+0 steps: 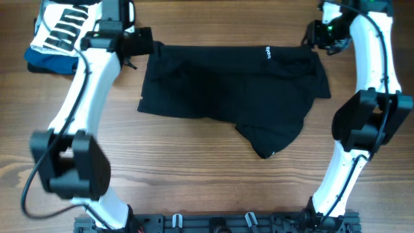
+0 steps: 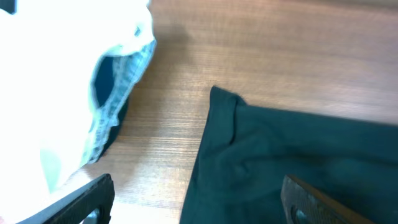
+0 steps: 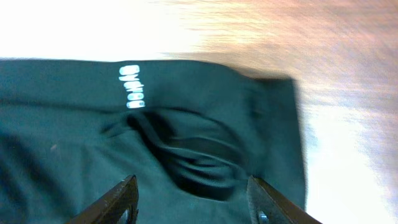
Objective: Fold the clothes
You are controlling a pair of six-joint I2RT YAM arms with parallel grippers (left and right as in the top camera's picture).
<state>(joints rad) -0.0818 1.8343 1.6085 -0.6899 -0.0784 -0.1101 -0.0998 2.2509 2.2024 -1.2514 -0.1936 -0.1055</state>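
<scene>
The black garment (image 1: 233,84) lies spread flat across the far middle of the table. White lettering (image 1: 266,52) is at its far edge and a tiny white tag (image 1: 273,153) is on the near lobe. My left gripper (image 1: 146,46) is open and empty at the garment's far left corner. In the left wrist view the fingers (image 2: 199,205) straddle the cloth's left edge (image 2: 298,155). My right gripper (image 1: 312,36) is open and empty over the far right corner. In the right wrist view its fingers (image 3: 193,202) hover above wrinkled cloth (image 3: 62,137) near the lettering (image 3: 132,86).
A folded pile of white, black-striped and blue cloth (image 1: 57,39) sits at the far left corner, just left of my left gripper; it also shows in the left wrist view (image 2: 106,81). Bare wooden table (image 1: 194,175) lies in front of the garment.
</scene>
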